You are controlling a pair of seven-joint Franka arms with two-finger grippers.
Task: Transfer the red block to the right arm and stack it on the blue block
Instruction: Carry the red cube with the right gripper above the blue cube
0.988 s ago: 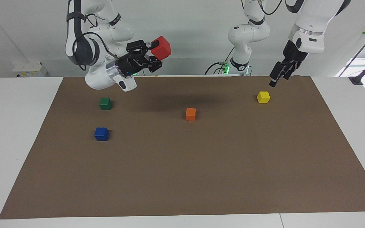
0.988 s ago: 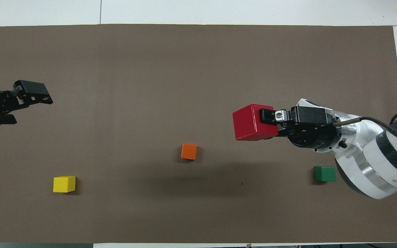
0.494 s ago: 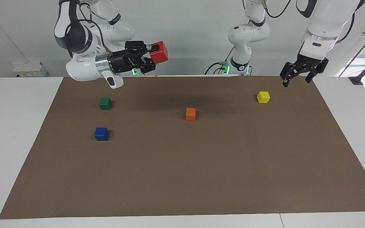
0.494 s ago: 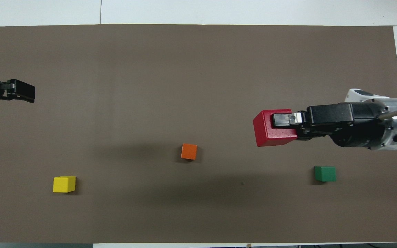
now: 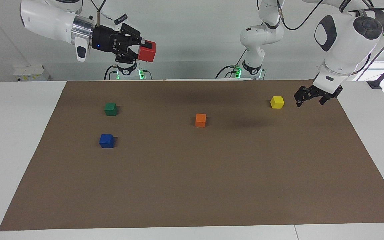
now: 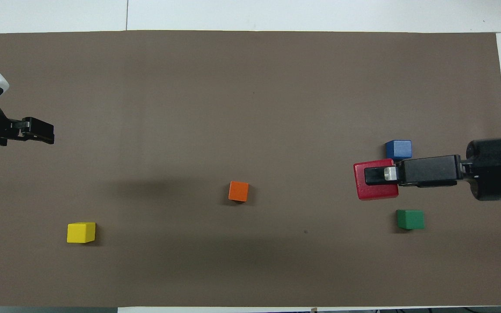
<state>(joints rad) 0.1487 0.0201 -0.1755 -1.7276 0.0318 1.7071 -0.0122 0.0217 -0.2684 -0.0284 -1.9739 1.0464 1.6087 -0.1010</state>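
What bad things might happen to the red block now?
1. The right gripper holds the red block high in the air, only by the block's near part. If the hold slips, it would likely drop and bounce off somewhere.
2. The blue block is small and has the green block close by, nearer to the robots. An off-centre landing might make the red block slide off, or nudge the green one.
The left gripper waits in the air, well away from the yellow block.

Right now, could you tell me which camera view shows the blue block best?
The facing view: the blue block sits fully exposed on the mat, farther from the robots than the green block. In the overhead view the raised right tool holding the red block crowds against it.
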